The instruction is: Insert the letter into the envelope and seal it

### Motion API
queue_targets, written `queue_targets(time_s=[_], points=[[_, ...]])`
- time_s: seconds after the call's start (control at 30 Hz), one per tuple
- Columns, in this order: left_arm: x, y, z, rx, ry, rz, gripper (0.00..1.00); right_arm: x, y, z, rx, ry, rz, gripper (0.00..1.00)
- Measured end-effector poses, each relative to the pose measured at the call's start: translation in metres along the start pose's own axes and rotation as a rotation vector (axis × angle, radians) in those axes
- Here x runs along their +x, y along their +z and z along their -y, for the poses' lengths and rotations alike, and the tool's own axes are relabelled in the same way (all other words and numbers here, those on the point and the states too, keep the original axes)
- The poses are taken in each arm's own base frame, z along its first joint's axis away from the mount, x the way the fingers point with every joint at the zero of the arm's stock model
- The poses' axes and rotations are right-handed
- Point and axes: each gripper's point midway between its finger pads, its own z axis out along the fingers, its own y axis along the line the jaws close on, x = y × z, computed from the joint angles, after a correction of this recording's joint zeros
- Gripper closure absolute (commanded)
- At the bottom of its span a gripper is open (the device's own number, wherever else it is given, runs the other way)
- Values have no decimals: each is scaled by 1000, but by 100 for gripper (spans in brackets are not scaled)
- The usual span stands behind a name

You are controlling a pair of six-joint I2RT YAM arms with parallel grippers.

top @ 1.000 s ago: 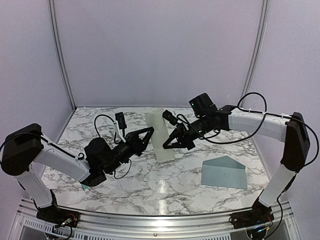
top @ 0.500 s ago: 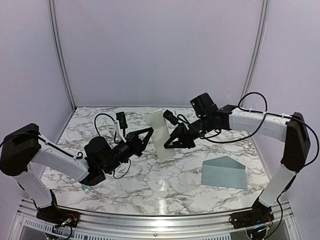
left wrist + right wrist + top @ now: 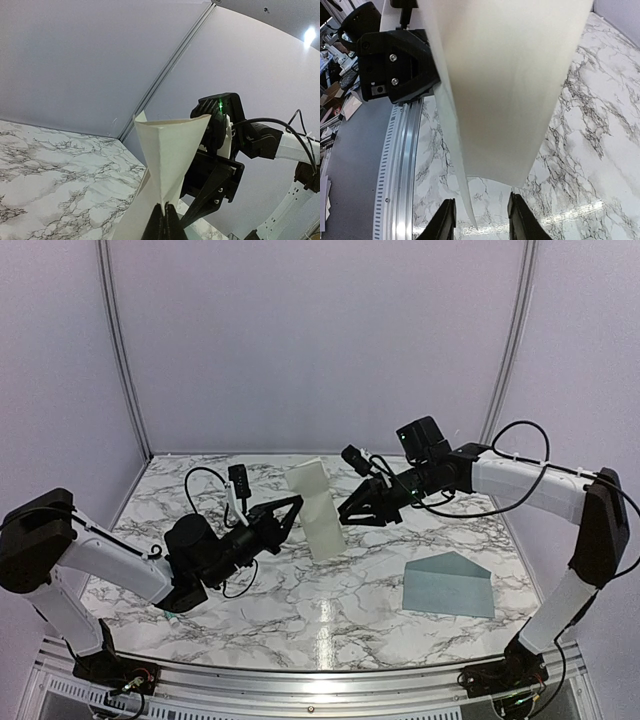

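Marbled white table (image 3: 300,612) is seen beneath both arms, with pale walls behind. Near its middle the left gripper (image 3: 294,505) is clamped shut on one edge of the letter (image 3: 318,512), a cream folded sheet that is held upright. The right gripper (image 3: 345,518) is set just beside the sheet's other side, its fingers (image 3: 444,220) spread with nothing pinched. The envelope (image 3: 447,587) is laid flat well apart, toward the right near corner. It is blue-grey, its triangular flap is turned toward the back of the table, and the letter is kept outside it.
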Motion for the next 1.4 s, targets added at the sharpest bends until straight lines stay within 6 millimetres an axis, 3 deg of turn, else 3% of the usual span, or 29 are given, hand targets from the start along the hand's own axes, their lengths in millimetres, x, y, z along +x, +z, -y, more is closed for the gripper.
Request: queue_targets(time_s=[0.47, 0.57, 0.63, 0.7, 0.73, 0.77, 0.8, 0.87, 1.2, 1.4], points=[[0, 1, 2, 8, -1, -2, 98, -4, 7, -8, -104, 20, 23, 73], [2, 1, 1, 5, -1, -7, 98, -4, 11, -11, -121, 23, 19, 86], [3, 2, 0, 3, -1, -10, 95, -6, 14, -12, -133, 22, 19, 90], [5, 4, -1, -1, -2, -15, 82, -8, 17, -14, -144, 25, 20, 100], [7, 4, -2, -4, -3, -20, 63, -10, 18, -14, -148, 24, 21, 100], [8, 4, -3, -7, -4, -24, 51, -12, 19, -14, -152, 26, 22, 100], [9, 5, -4, -9, -1, -28, 43, -12, 20, -14, -154, 26, 22, 100], [11, 5, -7, -22, -13, -32, 38, -12, 20, -13, -154, 33, 21, 100], [31, 7, -11, -28, -75, -100, 39, -18, 18, -16, -184, 53, 46, 100], [42, 12, -13, -25, -99, -134, 50, -19, 18, -19, -201, 59, 52, 100]])
